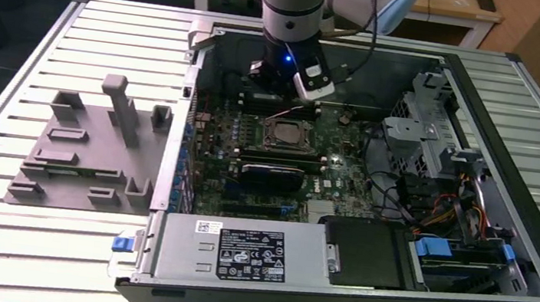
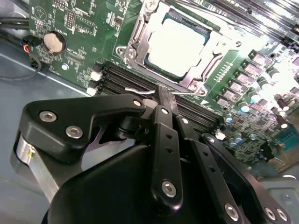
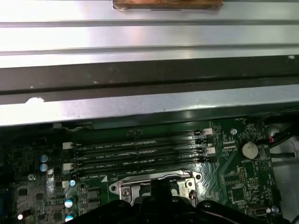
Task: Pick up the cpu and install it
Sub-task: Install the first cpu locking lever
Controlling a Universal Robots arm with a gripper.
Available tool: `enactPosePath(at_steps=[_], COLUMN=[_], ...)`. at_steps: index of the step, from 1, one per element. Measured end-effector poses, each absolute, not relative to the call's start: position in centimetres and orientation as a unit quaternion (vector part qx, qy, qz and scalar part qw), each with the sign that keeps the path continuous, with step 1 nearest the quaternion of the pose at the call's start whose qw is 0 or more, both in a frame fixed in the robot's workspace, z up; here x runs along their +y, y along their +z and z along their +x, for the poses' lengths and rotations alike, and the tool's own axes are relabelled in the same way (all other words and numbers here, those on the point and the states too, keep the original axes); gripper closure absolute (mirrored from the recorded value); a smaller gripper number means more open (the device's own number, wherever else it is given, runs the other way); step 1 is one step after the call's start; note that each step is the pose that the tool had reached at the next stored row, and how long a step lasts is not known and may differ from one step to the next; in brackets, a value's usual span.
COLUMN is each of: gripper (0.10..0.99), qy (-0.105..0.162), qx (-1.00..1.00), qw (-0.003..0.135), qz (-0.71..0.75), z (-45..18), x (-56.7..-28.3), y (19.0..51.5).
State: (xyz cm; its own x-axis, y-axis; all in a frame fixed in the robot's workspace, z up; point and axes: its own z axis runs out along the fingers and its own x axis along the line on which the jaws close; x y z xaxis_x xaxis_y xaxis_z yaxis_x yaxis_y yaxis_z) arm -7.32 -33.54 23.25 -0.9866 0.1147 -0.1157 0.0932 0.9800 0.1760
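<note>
CPU (image 2: 180, 44): seated flat in motherboard socket (image 2: 135, 39), just ahead of gripper (image 2: 163, 95); jaws together, holding nothing; square, no long axis.

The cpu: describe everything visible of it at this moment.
The cpu is a flat square chip with a pale, shiny metal top, glaring under the light. It lies level in the black-framed socket on the green motherboard, beside the memory slots. In the exterior view it shows as a small square mid-board. The gripper hangs above the slots, apart from the chip; nothing else touches it.
</note>
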Motion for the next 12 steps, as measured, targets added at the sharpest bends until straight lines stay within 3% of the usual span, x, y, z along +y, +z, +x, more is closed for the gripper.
enactPosePath(at_steps=[12], gripper=[0.980], qy=[0.084], qx=[0.992], qw=[0.064], qz=[0.065], z=[-6.87], x=[-32.99], y=[22.56])
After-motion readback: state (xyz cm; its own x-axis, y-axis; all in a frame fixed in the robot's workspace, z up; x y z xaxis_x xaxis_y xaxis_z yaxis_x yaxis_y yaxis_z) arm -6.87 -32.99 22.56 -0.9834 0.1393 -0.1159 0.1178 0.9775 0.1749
